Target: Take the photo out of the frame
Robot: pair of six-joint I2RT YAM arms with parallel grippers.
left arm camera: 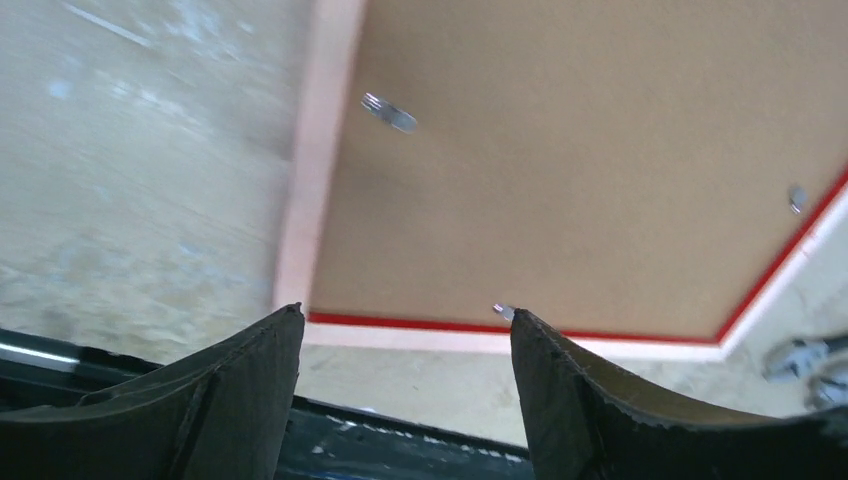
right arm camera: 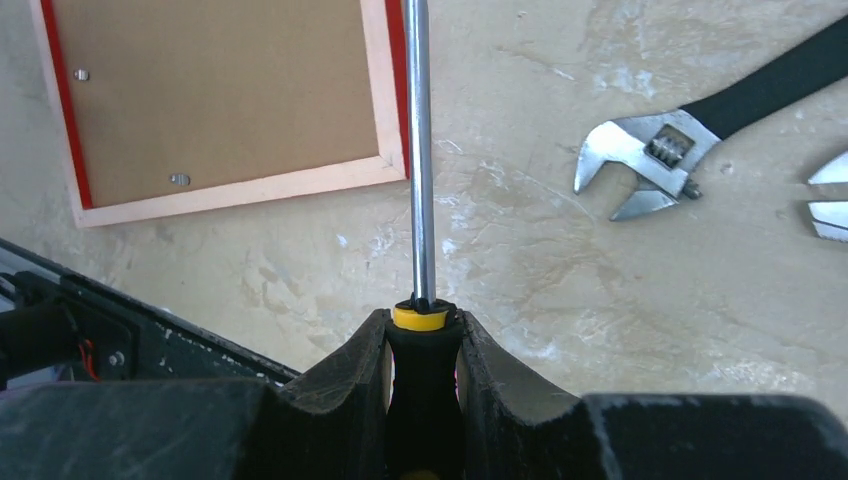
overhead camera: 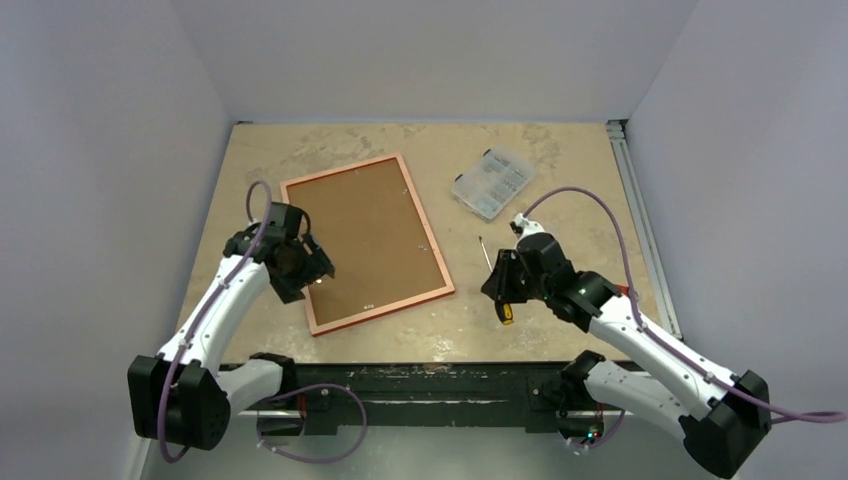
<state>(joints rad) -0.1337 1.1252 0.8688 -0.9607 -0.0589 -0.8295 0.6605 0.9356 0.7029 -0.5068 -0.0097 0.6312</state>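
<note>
Beige marbled table (overhead camera: 560, 150) fills the floor of a white-walled booth, with a black rail along its near edge. Nearest on the right, the right gripper (right arm camera: 422, 325) is closed around the black and yellow handle of a screwdriver (right arm camera: 417, 150), whose metal shaft points away towards the far side. The tip runs out of the top of the wrist view. Beside it lies an adjustable wrench (right arm camera: 650, 150) with its handle cut off by the edge, and two metal tips (right arm camera: 828, 195) too cropped to name.

On the left, the left gripper (left arm camera: 405, 320) hangs over the near left corner of the frame (overhead camera: 425, 225), fingers spread wide and holding nothing. They do not touch the rail.

The frame lies face down left of centre, pale back up, red showing on its edges. The photo (overhead camera: 365, 235) sits inside it, only its brown board back visible, with small metal tabs (left arm camera: 390, 113) on it near the rails. The long axis runs near to far, leaning left at the far end.

Farther right sits a clear plastic box (overhead camera: 492, 182); its small contents are too blurred to identify.
</note>
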